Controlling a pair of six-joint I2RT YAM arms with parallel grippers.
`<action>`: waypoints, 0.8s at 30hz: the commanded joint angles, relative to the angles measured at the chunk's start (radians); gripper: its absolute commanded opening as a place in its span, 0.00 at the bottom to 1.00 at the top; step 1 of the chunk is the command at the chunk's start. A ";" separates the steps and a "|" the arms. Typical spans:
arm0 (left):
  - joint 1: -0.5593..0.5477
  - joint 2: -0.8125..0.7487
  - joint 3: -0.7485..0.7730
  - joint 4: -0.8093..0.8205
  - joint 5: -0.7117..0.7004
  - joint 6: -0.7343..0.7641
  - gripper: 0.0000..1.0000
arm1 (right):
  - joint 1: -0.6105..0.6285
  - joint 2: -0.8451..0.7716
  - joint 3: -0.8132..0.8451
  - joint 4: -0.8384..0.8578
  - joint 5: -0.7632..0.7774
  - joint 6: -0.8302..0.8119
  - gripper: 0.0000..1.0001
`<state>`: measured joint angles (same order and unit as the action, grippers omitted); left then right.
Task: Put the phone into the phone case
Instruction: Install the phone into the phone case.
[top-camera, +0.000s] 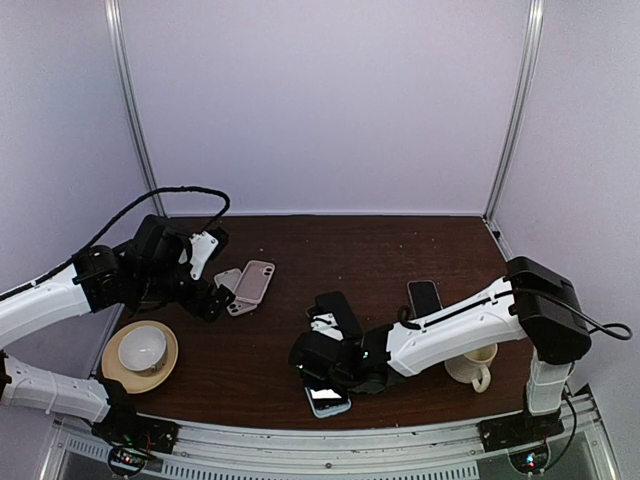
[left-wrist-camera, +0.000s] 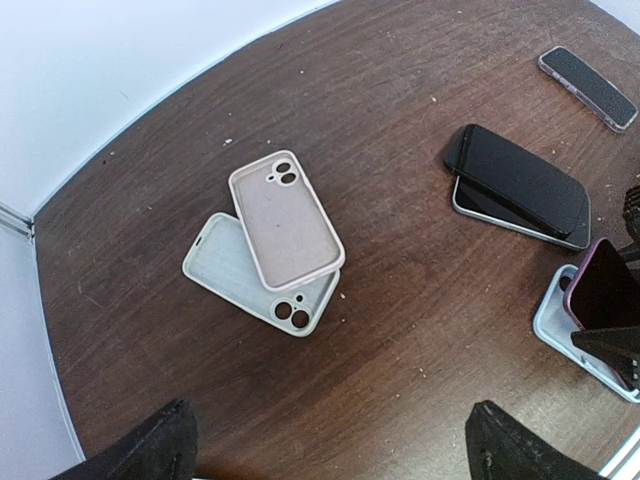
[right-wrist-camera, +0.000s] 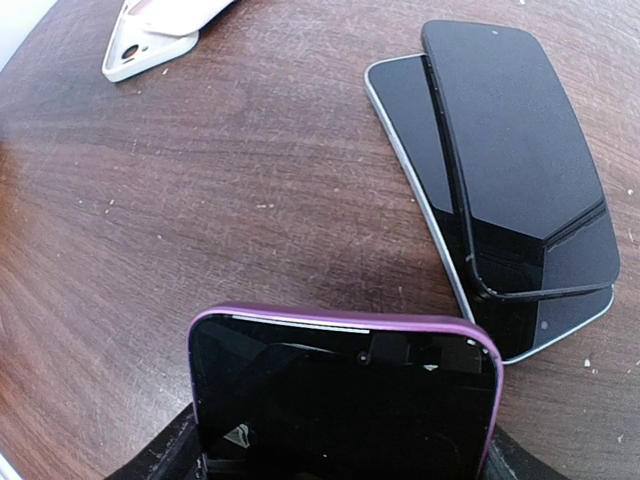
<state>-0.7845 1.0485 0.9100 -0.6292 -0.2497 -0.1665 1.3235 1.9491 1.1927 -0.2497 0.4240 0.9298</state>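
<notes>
My right gripper (right-wrist-camera: 340, 462) is shut on a dark phone with a purple edge (right-wrist-camera: 345, 400), gripping its two long sides and holding it tilted. In the left wrist view that phone (left-wrist-camera: 605, 295) stands over a light blue phone case (left-wrist-camera: 552, 322) lying on the table. From above, the blue case (top-camera: 327, 402) shows under the right gripper (top-camera: 335, 375). My left gripper (left-wrist-camera: 335, 450) is open and empty above bare table, near a beige case (left-wrist-camera: 285, 220) that lies on a pale green case (left-wrist-camera: 230, 270).
Two black phones (right-wrist-camera: 500, 170) lie stacked just beyond the held phone. Another phone (top-camera: 424, 296) lies further right. A cup on a saucer (top-camera: 115, 372) sits at the front left and a mug (top-camera: 470, 368) at the front right.
</notes>
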 joint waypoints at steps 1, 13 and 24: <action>0.004 -0.008 -0.006 0.049 0.009 0.010 0.98 | -0.003 0.004 0.022 0.032 -0.003 -0.052 0.70; 0.004 -0.008 -0.008 0.049 0.010 0.012 0.97 | 0.003 0.017 0.020 0.053 -0.078 -0.107 0.69; 0.004 -0.005 -0.007 0.049 0.015 0.014 0.97 | -0.003 0.034 0.026 0.047 -0.105 -0.114 0.83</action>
<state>-0.7845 1.0485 0.9096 -0.6289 -0.2493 -0.1654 1.3231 1.9614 1.1931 -0.2054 0.3340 0.8322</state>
